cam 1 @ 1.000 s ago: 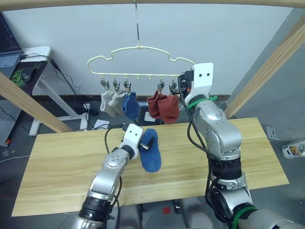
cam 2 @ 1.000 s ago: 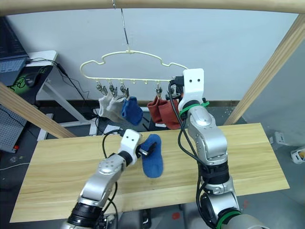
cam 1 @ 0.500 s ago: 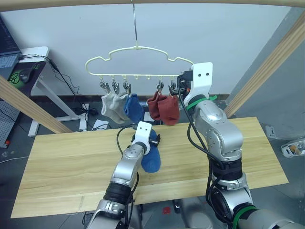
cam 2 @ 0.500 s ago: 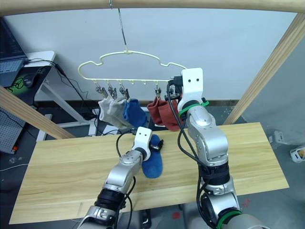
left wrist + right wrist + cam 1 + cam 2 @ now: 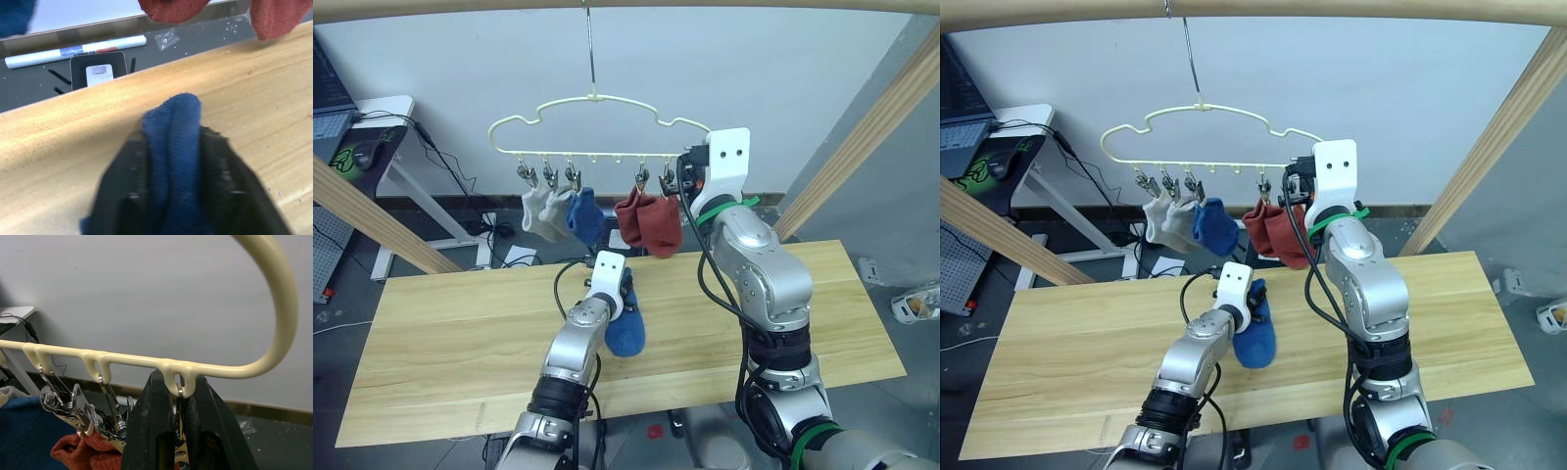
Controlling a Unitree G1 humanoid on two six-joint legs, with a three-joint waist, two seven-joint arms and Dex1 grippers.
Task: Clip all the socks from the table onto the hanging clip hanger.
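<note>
One blue sock point(image 5: 626, 333) lies on the light-wood table point(image 5: 431, 323), and my left gripper point(image 5: 625, 291) is shut on its upper end. The left wrist view shows the knit point(image 5: 171, 112) bunched between the two black fingers. The pale-yellow clip hanger point(image 5: 597, 103) hangs from its hook above the table's far edge. Clipped to it are two grey socks point(image 5: 540, 211), a blue one point(image 5: 585, 217) and two rust-red ones point(image 5: 651, 220). My right gripper point(image 5: 177, 387) is raised at the hanger's right end and is shut on the last clip there.
Slanted wooden poles point(image 5: 862, 137) stand at both sides and a wooden pole point(image 5: 607, 5) crosses overhead. A white desk point(image 5: 382, 127) with cables stands behind the table on the left. The table's left and right parts are bare.
My left arm swung right to the blue sock's upper end, and its open fingers have shut on the sock. The right arm has stayed at the hanger.
</note>
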